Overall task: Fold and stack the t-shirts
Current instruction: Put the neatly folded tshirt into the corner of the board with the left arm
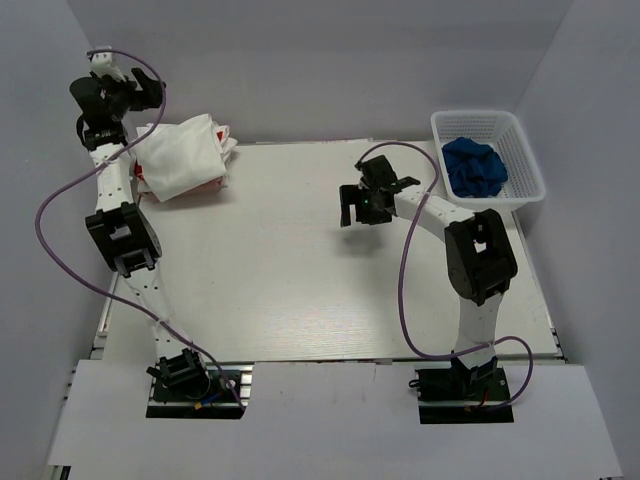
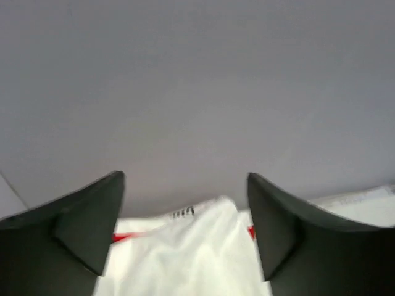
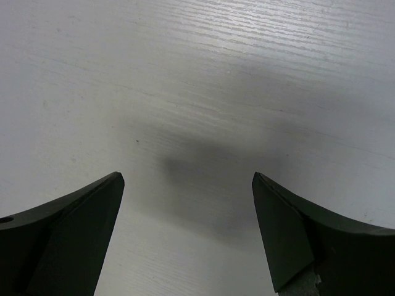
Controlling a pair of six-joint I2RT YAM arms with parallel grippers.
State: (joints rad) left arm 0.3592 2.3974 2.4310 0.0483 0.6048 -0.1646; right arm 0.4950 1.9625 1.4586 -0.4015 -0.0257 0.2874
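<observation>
The t-shirts lie in one folded pile at the table's far left. The plain white t-shirt [image 1: 180, 155] is on top. The red-and-black printed t-shirt [image 1: 216, 184] shows only as red edges under it. My left gripper [image 1: 138, 95] is raised just above and left of the pile. In the left wrist view it [image 2: 185, 185] is open, with the white t-shirt [image 2: 185, 256] below the fingers and a red edge [image 2: 126, 237] showing. My right gripper [image 1: 363, 213] hovers open and empty over bare table right of centre. The right wrist view shows this gripper [image 3: 188, 185] above only the tabletop.
A white plastic basket [image 1: 524, 150] stands at the back right and holds a crumpled blue cloth [image 1: 474, 167]. Grey walls close in the back and both sides. A purple cable loops beside each arm.
</observation>
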